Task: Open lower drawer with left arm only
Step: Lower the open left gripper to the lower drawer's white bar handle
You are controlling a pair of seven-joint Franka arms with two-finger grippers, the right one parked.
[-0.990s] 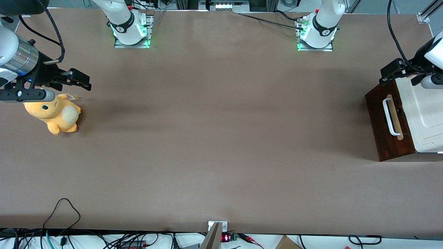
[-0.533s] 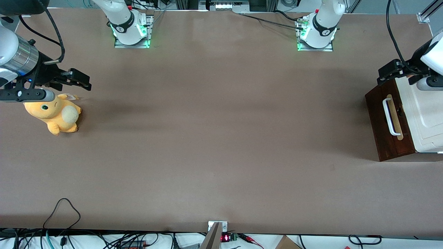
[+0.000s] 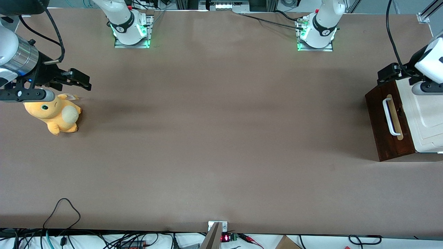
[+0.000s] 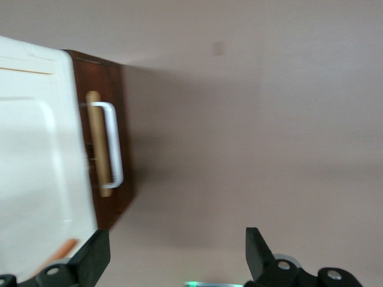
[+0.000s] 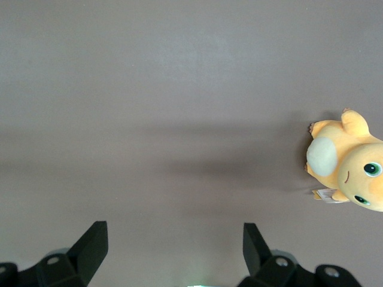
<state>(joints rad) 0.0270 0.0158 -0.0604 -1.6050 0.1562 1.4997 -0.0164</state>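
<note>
The cabinet sits at the working arm's end of the brown table, its cream-white top facing up and its dark brown front turned toward the middle of the table. The lower drawer is shut, its front flush with the rest of the dark wood face, and no pale tray shows from it. A white bar handle runs along a tan strip on that front; in the wrist view the same handle stands clear of the wood, with the strip just beside it. The left arm reaches in from the table's edge, white at the wrist with a black cable looping up from it. Its gripper hangs above the corner of the cabinet that lies farther from the front camera, close to the upper edge of the dark front, and it does not touch the handle. The wrist view shows the gripper's two black fingers spread wide apart with bare table between them, so the pincer is open and holds nothing. From that camera the drawer front and handle lie ahead of the fingers, apart from them. Toward the parked arm's end of the table a yellow plush toy lies on its side, well apart from the cabinet, with a wide stretch of tabletop between the two.
</note>
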